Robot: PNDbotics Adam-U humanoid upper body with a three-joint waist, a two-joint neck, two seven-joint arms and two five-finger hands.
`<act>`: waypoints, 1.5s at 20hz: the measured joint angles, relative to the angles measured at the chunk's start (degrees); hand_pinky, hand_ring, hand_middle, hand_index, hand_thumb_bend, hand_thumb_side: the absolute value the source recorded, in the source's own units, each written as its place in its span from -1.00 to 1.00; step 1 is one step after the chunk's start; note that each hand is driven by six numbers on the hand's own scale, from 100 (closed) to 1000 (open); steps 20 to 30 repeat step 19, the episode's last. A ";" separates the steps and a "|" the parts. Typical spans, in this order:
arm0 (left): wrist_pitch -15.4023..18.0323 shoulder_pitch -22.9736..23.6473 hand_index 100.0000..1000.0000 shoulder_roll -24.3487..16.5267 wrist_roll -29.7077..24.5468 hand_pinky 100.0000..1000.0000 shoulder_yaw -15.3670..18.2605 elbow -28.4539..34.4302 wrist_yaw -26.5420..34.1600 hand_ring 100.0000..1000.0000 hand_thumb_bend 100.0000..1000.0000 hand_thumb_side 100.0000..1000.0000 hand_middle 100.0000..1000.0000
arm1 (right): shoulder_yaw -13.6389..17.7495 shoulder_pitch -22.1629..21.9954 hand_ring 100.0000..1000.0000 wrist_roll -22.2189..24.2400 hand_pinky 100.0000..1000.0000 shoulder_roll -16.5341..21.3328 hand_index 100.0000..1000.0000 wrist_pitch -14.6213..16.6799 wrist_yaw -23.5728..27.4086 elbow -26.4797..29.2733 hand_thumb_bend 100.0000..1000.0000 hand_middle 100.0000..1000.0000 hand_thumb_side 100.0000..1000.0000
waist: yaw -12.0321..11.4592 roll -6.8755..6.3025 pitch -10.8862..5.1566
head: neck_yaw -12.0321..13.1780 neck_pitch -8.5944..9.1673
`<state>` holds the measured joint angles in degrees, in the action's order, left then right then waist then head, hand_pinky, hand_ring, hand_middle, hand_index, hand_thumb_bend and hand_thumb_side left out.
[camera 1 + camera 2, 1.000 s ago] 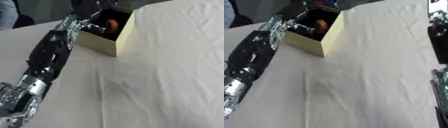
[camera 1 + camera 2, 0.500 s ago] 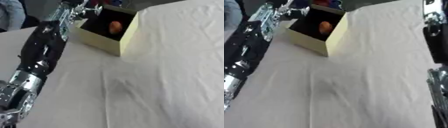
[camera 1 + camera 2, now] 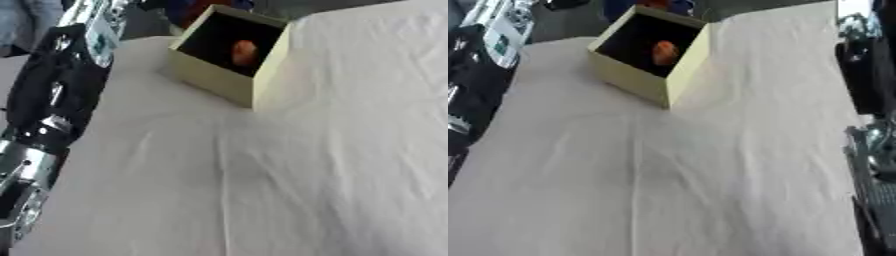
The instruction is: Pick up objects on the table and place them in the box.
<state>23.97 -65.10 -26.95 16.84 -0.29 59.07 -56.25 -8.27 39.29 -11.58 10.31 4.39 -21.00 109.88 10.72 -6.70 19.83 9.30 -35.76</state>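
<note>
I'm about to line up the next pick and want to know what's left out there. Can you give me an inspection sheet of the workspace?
Surface: table under a wrinkled white cloth; no loose objects seen on it.
Job's things: cream box, open, at the back of the table, just left of centre; one orange object inside.
Clutter: nothing seen.
Hands: neither hand visible; left arm runs up the left edge, right arm shows at the right edge.
Cables: nothing seen.
Surroundings: dark floor beyond the table; something blue behind the box.

One box (image 3: 229, 82), one orange object (image 3: 244, 51) inside it
</note>
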 measured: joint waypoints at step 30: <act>-2.33 30.21 0.46 0.79 16.95 0.05 2.85 30.58 18.85 0.34 -1.00 -0.10 0.30 | 1.25 0.33 0.58 -1.08 0.47 -0.57 0.41 -0.37 -2.61 0.37 -1.00 0.34 0.68 | -4.35 3.43 -0.76 | -2.74 -1.11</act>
